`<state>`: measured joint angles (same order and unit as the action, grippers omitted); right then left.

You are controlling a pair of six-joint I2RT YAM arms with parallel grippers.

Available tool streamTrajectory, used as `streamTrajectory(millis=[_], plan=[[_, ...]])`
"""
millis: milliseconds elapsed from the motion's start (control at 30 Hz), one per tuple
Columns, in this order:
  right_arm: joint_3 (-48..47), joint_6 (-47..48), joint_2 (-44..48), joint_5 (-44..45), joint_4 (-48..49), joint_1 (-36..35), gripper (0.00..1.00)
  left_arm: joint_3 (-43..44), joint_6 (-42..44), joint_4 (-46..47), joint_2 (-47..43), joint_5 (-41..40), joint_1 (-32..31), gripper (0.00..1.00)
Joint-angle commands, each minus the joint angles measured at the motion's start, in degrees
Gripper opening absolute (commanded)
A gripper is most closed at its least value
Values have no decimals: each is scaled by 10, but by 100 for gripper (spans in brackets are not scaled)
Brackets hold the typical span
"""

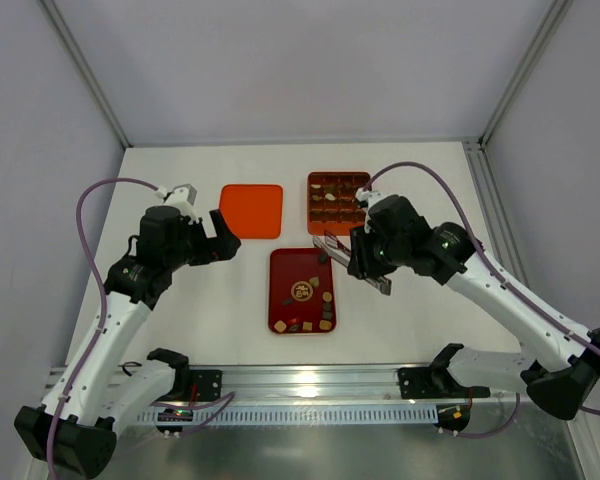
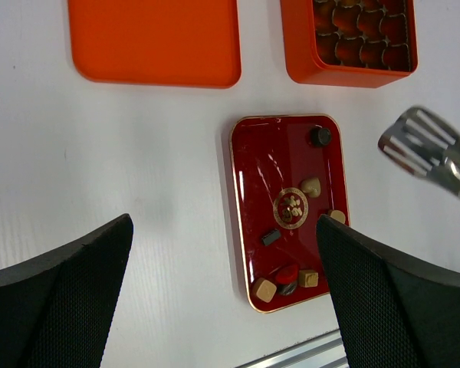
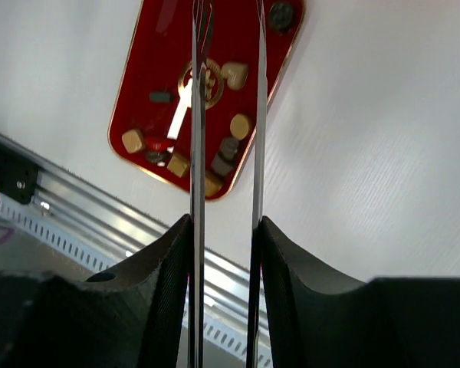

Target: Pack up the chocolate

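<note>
The right gripper (image 3: 224, 230) is clamped on metal tongs (image 3: 198, 153), likely because the chocolate (image 3: 240, 125), lying loose on the dark red tray (image 3: 149, 65) beneath the parted tips ahead of it, is too small to pinch directly, while the left gripper (image 1: 223, 238) hangs wide open, empty.

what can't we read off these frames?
Box fill: cut by the top edge in left wrist, cells too small in top external.
Tongs tips: off the top edge in right wrist, blurred in left wrist; holding a piece or not, cannot tell.
Chocolate count: tong blades cover part of the tray in right wrist; pieces at one end bunch up.
</note>
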<state>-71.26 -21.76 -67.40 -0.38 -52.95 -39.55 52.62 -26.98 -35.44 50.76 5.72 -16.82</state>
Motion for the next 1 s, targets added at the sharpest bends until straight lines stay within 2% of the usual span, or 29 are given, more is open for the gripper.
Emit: streamTrajectory(millis=[0, 267, 333, 633, 967], plan=[[24, -49, 43, 31, -74, -51, 41, 1, -3, 10, -6, 9, 0, 100], [46, -78, 75, 12, -151, -148, 41, 1, -3, 11, -3, 11, 1, 100], [42, -70, 73, -10, -158, -155, 41, 1, -2, 10, -3, 10, 1, 100], [46, -52, 56, -9, -189, -197, 41, 0, -2, 10, 0, 7, 0, 100], [57, -50, 32, -19, -168, -221, 43, 0, -2, 10, 0, 6, 1, 100]])
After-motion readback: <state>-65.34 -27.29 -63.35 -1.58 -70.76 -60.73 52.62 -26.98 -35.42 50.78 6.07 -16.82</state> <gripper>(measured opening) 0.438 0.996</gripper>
